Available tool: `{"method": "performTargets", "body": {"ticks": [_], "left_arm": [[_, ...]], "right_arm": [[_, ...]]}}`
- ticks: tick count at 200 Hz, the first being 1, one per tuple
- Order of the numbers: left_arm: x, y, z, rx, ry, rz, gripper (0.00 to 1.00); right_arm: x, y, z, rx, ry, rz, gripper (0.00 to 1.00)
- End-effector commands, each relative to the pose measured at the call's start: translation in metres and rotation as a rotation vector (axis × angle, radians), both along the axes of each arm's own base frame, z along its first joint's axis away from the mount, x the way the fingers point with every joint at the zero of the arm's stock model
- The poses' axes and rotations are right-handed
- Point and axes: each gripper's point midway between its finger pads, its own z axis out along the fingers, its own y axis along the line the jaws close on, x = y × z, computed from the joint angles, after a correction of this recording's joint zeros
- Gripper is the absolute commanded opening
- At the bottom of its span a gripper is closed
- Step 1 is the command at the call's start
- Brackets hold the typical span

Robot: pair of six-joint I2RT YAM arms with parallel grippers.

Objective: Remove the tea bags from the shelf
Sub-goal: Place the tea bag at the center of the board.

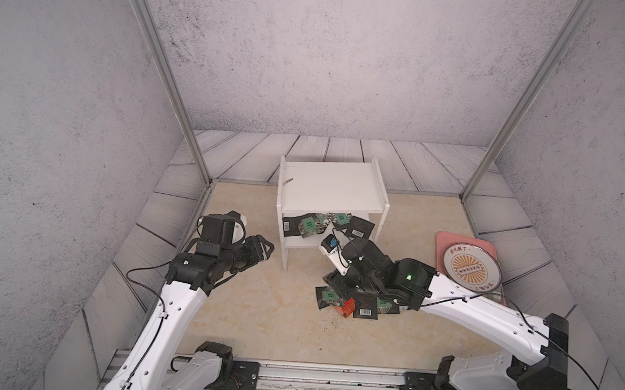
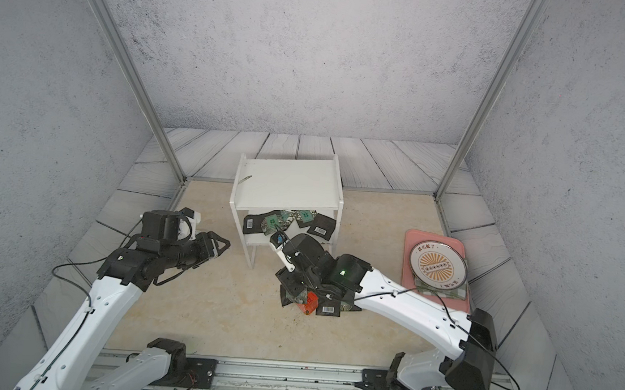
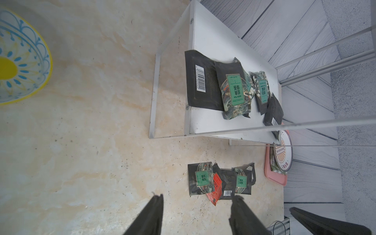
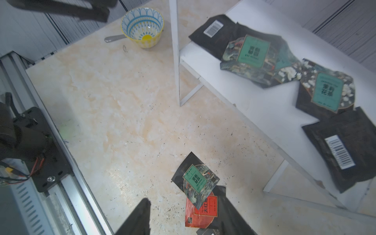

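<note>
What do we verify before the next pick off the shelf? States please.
1. left gripper open, nothing between its fingers: ok.
2. right gripper open, holding nothing: ok.
3. shelf lower board emptied: not ok; several tea bags lie on it, overlapping.
4. Top board free of tea bags: ok.
5. pile of removed bags lies on the table, apart from the shelf: ok.
6. One bag on the shelf can be pinched alone: cannot tell; their edges overlap.
</note>
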Motion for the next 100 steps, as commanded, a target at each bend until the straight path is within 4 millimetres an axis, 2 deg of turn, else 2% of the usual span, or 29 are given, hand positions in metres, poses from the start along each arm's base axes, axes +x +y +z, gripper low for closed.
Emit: {"method": "performTargets", "body": {"ticks": [1,33,57,80,100], "left_arm": [[0.007,-0.003,0.013,-0.049,0.011,-0.01,0.58],[0.022,-0.003,0.029,-0.08,0.007,-0.018,0.58],[0.029,-0.001,0.032,-0.089,0.021,-0.007,0.59],[0.042,-0.001,0.024,-0.114,0.045,-0.002,0.6],[0.057,-0.002,0.017,-0.132,0.062,-0.002,0.6]], "right_arm": [[-0.003,-0.016,0.044,0.044,0.038,-0.015,0.57],[0.009,-0.025,0.097,0.073,0.044,-0.037,0.57],[0.023,-0.033,0.126,0.132,0.044,-0.091,0.57],[0.043,-0.044,0.144,0.176,0.04,-0.159,0.56],[0.062,-0.05,0.147,0.165,0.028,-0.211,0.56]]}}
